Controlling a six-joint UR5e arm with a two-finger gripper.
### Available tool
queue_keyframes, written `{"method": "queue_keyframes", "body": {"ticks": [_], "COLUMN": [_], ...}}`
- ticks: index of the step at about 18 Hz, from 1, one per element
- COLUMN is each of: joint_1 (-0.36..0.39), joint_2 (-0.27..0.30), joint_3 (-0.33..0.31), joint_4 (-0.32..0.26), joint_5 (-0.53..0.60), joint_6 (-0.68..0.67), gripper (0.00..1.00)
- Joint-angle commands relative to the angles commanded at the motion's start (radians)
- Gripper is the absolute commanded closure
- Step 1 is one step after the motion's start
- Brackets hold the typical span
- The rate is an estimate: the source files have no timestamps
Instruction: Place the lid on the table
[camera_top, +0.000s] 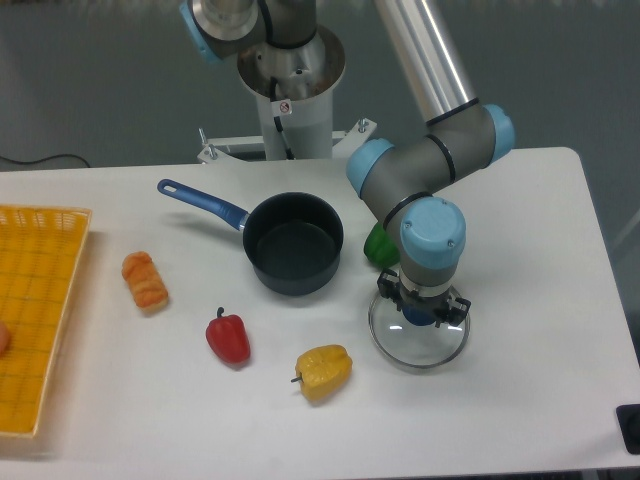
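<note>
the fingers (420, 312) are clamped on the blue knob of the lid (418, 340), which sits low at the white counter (520, 400), right of the yellow pepper (323, 371) and just below the green pepper (379, 243), with the pan (293, 243) further left.

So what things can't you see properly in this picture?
- Green pepper: mostly hidden behind the robot arm.
- Lid knob and gripper fingertips: covered by the wrist, so the grip and whether the lid touches the table are unclear.
- Yellow tray: cut off by the left edge.
</note>
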Motion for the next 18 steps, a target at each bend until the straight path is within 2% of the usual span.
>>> {"method": "queue_keyframes", "body": {"ticks": [18], "joint_1": [-0.002], "joint_2": [-0.008], "joint_3": [0.0], "joint_4": [0.0], "joint_5": [0.002], "joint_6": [0.0], "gripper": [0.42]}}
